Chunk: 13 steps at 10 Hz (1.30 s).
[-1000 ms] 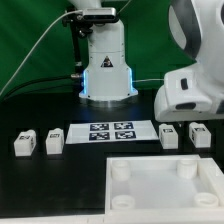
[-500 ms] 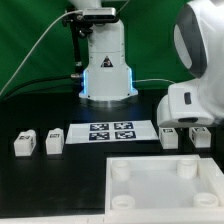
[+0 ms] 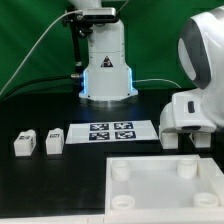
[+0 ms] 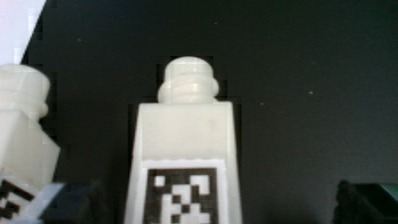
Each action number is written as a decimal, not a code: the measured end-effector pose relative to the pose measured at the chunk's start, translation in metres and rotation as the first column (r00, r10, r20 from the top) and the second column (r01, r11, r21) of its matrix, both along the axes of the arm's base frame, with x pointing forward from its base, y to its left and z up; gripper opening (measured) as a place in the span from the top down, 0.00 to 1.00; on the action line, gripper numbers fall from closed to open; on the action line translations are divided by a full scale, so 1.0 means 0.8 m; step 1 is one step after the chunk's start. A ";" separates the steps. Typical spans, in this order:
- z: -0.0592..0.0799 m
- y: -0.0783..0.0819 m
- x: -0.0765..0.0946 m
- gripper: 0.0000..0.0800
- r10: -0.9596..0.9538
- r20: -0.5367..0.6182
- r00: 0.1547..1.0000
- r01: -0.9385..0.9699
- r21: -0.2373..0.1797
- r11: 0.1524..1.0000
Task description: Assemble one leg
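In the wrist view one leg (image 4: 183, 140) lies on the black table, a white block with a rounded knob at its far end and a black-and-white tag (image 4: 183, 192) on top. My gripper (image 4: 214, 200) is open, with one dark fingertip (image 4: 57, 200) on each side of this leg and a gap to it on both sides. A second leg (image 4: 22, 120) lies close beside it. In the exterior view the arm's white housing (image 3: 195, 105) hangs low over the two right-hand legs (image 3: 170, 139) and hides the gripper.
Two more legs (image 3: 23, 143) (image 3: 54, 141) lie at the exterior view's left. The marker board (image 3: 110, 131) lies in the middle. The large white tray-like piece (image 3: 150, 200) with round corner sockets lies in front. The arm's base (image 3: 105, 65) stands behind.
The arm's housing has moved down a little and now covers more of the two right-hand legs. The parts on the table have not moved.
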<state>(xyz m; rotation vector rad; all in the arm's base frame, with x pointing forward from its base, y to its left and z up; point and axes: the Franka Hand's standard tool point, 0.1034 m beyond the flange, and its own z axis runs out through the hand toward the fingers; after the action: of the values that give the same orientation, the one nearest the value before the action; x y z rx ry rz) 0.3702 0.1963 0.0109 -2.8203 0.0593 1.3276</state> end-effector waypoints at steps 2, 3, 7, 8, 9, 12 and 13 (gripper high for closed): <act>0.000 0.000 0.000 0.52 0.000 -0.001 1.000 0.000 0.000 1.000; 0.000 0.000 0.000 0.64 0.001 -0.001 1.000 -0.001 0.000 1.000; 0.000 0.000 0.000 0.64 0.001 -0.001 1.000 -0.001 0.000 1.000; 0.000 0.000 0.000 0.64 0.001 -0.001 1.000 -0.001 0.000 1.000; 0.000 0.000 0.000 0.64 0.001 -0.001 1.000 -0.001 0.000 1.000; 0.002 -0.002 0.003 0.64 0.006 0.005 1.000 -0.006 0.005 1.000; 0.024 -0.013 0.023 0.64 0.036 0.027 0.999 -0.036 0.027 0.999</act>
<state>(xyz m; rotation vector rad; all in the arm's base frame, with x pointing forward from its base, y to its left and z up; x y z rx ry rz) 0.3886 0.1859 0.0301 -2.8287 -0.0100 1.2877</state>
